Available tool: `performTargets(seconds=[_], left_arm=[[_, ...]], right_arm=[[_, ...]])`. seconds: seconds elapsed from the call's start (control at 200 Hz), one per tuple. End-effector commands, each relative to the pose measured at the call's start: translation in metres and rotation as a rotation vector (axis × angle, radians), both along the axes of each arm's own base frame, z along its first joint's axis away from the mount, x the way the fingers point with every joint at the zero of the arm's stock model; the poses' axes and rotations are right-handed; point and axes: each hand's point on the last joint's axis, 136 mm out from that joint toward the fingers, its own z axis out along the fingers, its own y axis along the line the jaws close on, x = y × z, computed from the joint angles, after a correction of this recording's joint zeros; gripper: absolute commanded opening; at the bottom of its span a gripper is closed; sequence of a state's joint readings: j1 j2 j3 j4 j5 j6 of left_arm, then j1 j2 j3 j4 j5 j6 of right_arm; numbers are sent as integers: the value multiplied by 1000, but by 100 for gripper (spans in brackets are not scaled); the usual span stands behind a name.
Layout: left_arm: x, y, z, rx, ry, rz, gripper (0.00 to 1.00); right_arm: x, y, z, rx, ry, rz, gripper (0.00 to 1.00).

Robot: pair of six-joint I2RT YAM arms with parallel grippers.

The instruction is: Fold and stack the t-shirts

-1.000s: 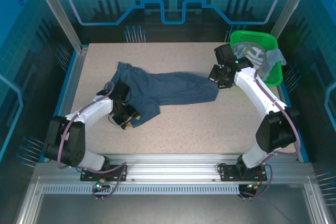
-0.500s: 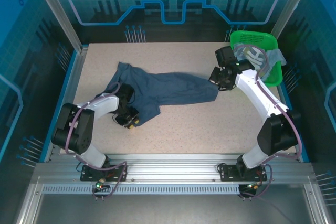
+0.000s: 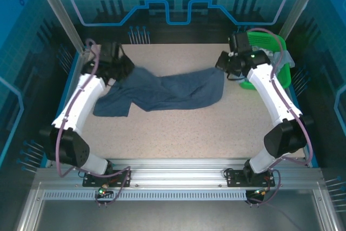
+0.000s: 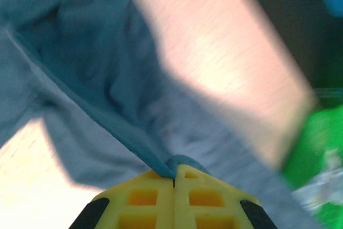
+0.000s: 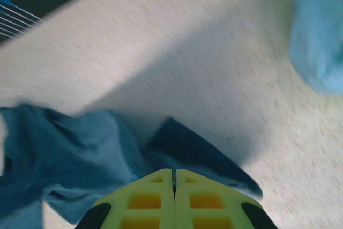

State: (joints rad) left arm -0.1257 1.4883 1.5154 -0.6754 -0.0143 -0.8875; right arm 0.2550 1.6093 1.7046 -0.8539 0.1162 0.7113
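A plain dark slate-blue t-shirt hangs stretched across the far half of the table between both grippers. At the far left, my left gripper is shut on a fold of its cloth, and the left wrist view shows the yellow jaws pinched together on a blue edge of the shirt. My right gripper is shut on the shirt's right end; in the right wrist view the shirt bunches at its tips. Pale light-blue fabric lies to the right.
A green mesh basket stands at the far right corner, partly behind the right arm, with pale cloth hanging over its rim. The enclosure's posts and walls stand close behind both grippers. Bare tabletop spreads in front of the shirt.
My left gripper shut on the shirt's near-left part and swung it to the far left corner, lifting and spreading the shirt. The right gripper drifted slightly back, still gripping.
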Motion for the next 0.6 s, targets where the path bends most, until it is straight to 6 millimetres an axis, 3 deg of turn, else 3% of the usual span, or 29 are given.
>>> performTargets(seconds=[0.0,0.115,0.255,0.335,0.445,0.525,0.595], left_arm=[[5,26,86,31,-214,46,0],[-12,40,161,51,-426,69,0],[-60,48,234,102,-669,78,0],[-92,56,267,134,-765,111,0],[-120,63,308,172,-856,139,0],[-125,63,334,164,-904,141,0],[-113,60,344,147,-905,128,0]], right_arm=[[20,0,64,27,-181,42,0],[14,1,127,50,-342,67,0],[-22,-1,186,87,-498,95,0],[-51,-2,212,113,-570,110,0],[-86,-10,241,147,-649,100,0],[-101,-15,256,167,-682,82,0],[-100,-16,262,181,-685,74,0]])
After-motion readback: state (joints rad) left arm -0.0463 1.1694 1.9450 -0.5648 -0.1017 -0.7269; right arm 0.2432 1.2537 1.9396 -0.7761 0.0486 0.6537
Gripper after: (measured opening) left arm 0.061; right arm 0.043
